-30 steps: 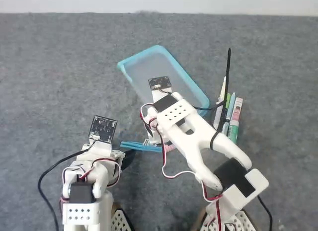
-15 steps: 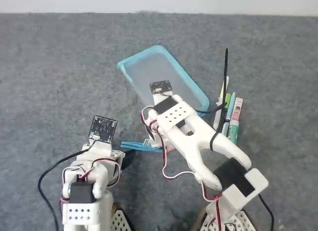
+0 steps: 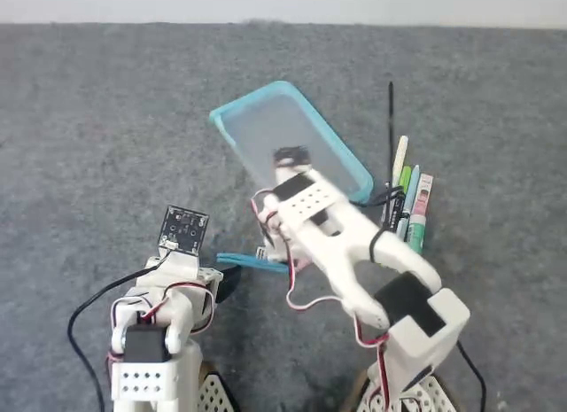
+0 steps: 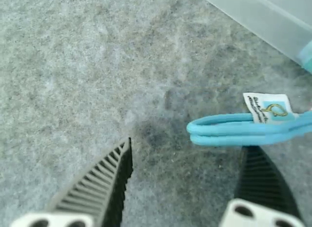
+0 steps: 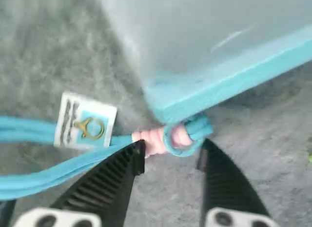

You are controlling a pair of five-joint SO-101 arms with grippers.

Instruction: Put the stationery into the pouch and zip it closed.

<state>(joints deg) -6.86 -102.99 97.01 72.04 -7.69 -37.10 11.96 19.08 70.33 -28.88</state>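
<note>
I had the right hand (image 5: 171, 149) low at the pouch's (image 3: 275, 128) near corner. Its jaws were partly apart on either side of the pink zip pull (image 5: 155, 140) and held nothing; I judged it was placed to take the pull. The left hand (image 4: 187, 148) hung wide open and empty over the strap's (image 4: 229, 128) looped end, likely to steady the pouch. In the high view the pouch lay mid-frame on the bench (image 3: 106, 120), and the pens (image 3: 409, 208) lay just right of it, not yet inside.
</note>
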